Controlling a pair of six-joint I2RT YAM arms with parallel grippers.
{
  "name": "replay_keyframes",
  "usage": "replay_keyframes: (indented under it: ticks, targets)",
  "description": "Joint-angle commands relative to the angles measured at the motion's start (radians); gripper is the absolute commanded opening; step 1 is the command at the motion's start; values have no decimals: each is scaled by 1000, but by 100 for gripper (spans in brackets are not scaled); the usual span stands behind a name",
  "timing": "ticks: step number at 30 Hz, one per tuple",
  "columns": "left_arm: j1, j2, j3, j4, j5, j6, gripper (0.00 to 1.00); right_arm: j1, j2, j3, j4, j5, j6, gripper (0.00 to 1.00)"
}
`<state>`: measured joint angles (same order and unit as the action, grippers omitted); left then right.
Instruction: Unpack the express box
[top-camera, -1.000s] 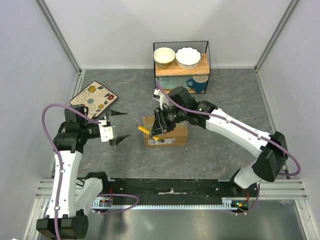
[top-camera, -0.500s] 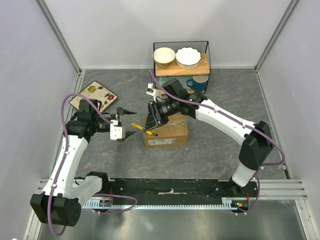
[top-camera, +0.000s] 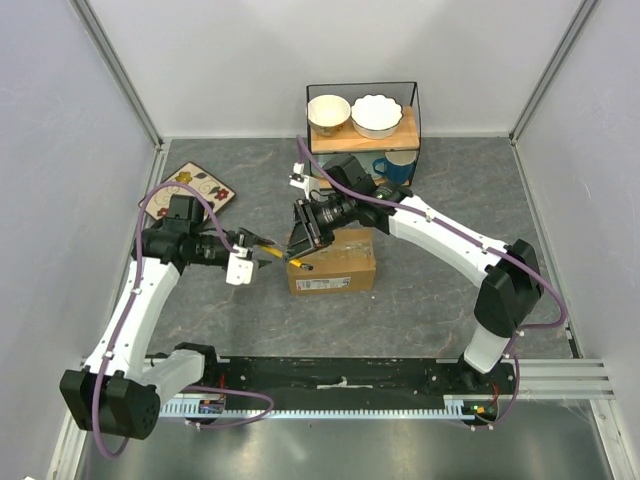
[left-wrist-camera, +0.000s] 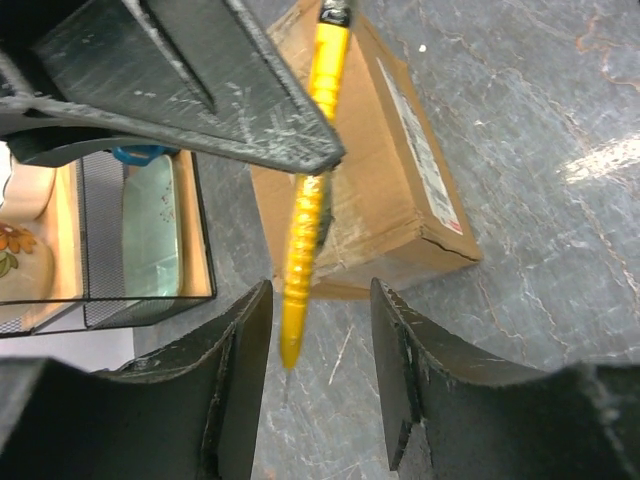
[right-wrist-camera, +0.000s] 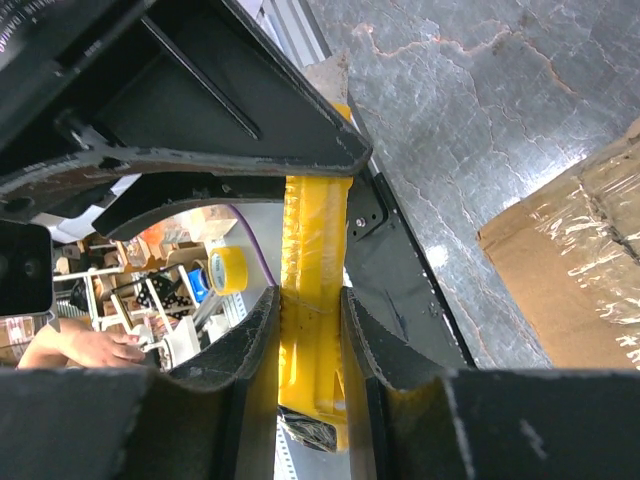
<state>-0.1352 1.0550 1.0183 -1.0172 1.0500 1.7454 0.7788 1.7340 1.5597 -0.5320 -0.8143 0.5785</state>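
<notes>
Grey, stone-looking table (top-camera: 430, 300) fills the floor of a booth with white walls. Closest to the arm bases, the left gripper (top-camera: 258, 248) reaches in from the side. Its two fingers stand apart and squeeze nothing. One end of the yellow knife (left-wrist-camera: 300, 220) pokes into the gap between them, with a little space on each side. Just past the left gripper, the right gripper (right-wrist-camera: 308, 300) is clamped tight on the knife's handle and holds it up in the air on a slant.

The express box (top-camera: 340, 265) sits flat on the table, right under and beside the right gripper, on the side away from the left gripper. Its top is shut, and a white label (top-camera: 325, 283) faces the arm bases.

Farther back from both grippers stands a wire rack (top-camera: 415, 120) with two bowls (top-camera: 328, 112) on top and a blue mug (top-camera: 395, 168) below. A flowery plate (top-camera: 190, 190) lies beyond the left gripper, off to its left.
</notes>
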Motion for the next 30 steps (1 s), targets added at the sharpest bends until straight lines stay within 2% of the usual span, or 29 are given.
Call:
replay_keyframes:
  ticks: [1,4,7,8,10,11,13,15,16,17,18,20,21,24,25,28,30]
  targets:
    - [-14,-15,26,-78,-15,109,52,0,2,48,23,-25,17,13]
    - [-17,-20,25,-78,-13,105,49,2,4,51,24,-23,20,13]
    - [-27,-32,22,-78,-12,94,38,2,9,46,26,-19,21,14]
    - [-30,-33,20,-84,-15,89,29,2,13,43,27,-17,23,14]
    - [-38,-41,17,-92,-16,89,19,2,19,42,32,-13,29,18]
    - [-38,-43,16,-99,-16,85,9,2,22,42,33,-11,34,19]
    - [-40,-53,2,-100,-15,77,2,2,29,42,44,-6,37,22]
    - [-41,-61,-9,-100,-10,62,2,4,22,45,56,7,40,30]
    - [-41,-64,-17,-100,-2,52,2,2,16,48,72,13,35,43]
    - [-41,-66,-20,-100,5,14,2,2,7,51,76,24,8,52]
    - [-40,-66,-21,-89,13,-16,2,2,-22,56,75,80,-21,69]
    - [-41,-72,-29,-69,44,-122,2,2,-63,54,73,163,-142,81]
    - [-40,-72,-30,-54,54,-159,2,2,-127,42,76,266,-182,89]
    - [-38,-82,-34,-34,108,-295,2,5,-265,-53,141,391,-281,97]
    - [-38,-87,-32,10,140,-408,2,4,-301,-114,183,452,-301,98]
    - [-34,-82,-34,107,201,-634,2,4,-418,-225,248,501,-361,98]
    - [-29,-63,-34,146,241,-734,2,4,-503,-286,297,489,-377,98]
